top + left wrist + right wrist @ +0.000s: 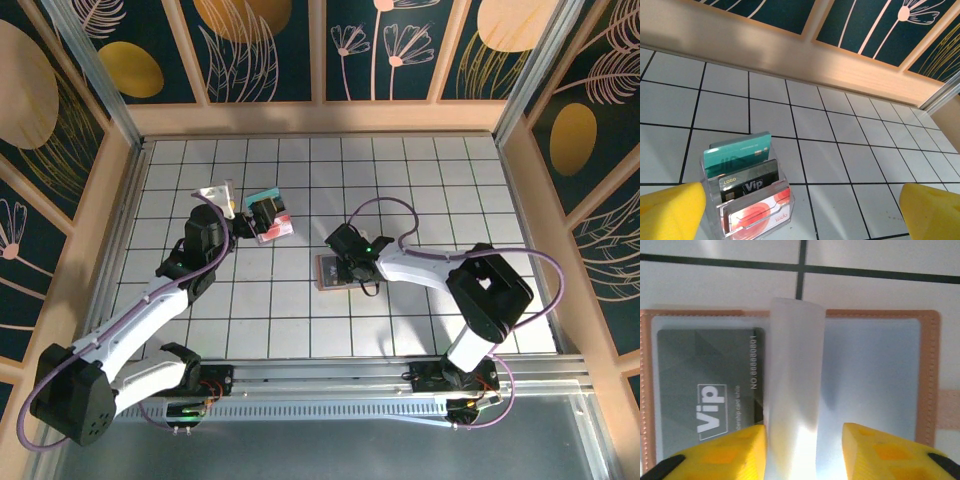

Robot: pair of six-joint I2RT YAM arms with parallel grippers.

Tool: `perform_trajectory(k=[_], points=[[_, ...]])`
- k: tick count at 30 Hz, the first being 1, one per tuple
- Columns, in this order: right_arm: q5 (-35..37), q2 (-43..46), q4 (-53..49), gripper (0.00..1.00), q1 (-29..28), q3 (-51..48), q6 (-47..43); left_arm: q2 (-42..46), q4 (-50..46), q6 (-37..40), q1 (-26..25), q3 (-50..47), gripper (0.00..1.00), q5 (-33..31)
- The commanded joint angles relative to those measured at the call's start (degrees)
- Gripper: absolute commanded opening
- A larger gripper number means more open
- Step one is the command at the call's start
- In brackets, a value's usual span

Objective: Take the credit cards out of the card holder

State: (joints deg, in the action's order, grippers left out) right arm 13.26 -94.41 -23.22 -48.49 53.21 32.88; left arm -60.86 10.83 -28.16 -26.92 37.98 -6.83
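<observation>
Extraction step: right fingers point(725, 452), half-parted and empty, straddle the clear sleeve point(795, 370) of the card holder point(928, 390); next, probably pinch that sleeve and turn it. Left fingers point(670, 210) gape.

salmon-tan card holder point(929, 370) open flat on white tiles point(880, 290), grey vip card point(705, 385) in one pocket

My two arms, white and black.
Left arm point(130, 325), right arm point(420, 265): white shells, black joint housings, thin purple cables point(384, 202). My fingertips point(720, 450) are yellow pads, black at the corners. Green light point(368, 240) on right wrist.
</observation>
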Motion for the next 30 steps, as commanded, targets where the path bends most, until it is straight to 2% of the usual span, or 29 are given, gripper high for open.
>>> perform_trajectory(k=[1, 6, 17, 23, 30], points=[[5.0, 1.9, -3.7, 0.39, 0.2, 1.1, 1.6, -0.7, 2.3, 0.4, -1.3, -0.1, 0.99, -2.6], [5.1, 2.7, -4.1, 0.34, 1.7, -0.5, 2.7, -2.6, -0.3, 3.2, -6.5, 1.2, 0.99, -9.2], [2.1, 6.4, -0.9, 0.27, 6.3, -4.9, 2.6, -12.3, -4.1, 4.9, -22.6, 1.2, 0.99, -26.2], [1.3, 8.0, -0.7, 0.26, 8.0, -6.1, 2.7, -19.7, -4.5, 2.2, -27.2, 2.1, 0.99, -27.1], [0.3, 10.7, -1.5, 0.24, 11.7, -7.8, 3.3, -25.1, -5.7, 0.6, -28.6, 3.7, 0.99, -25.6]])
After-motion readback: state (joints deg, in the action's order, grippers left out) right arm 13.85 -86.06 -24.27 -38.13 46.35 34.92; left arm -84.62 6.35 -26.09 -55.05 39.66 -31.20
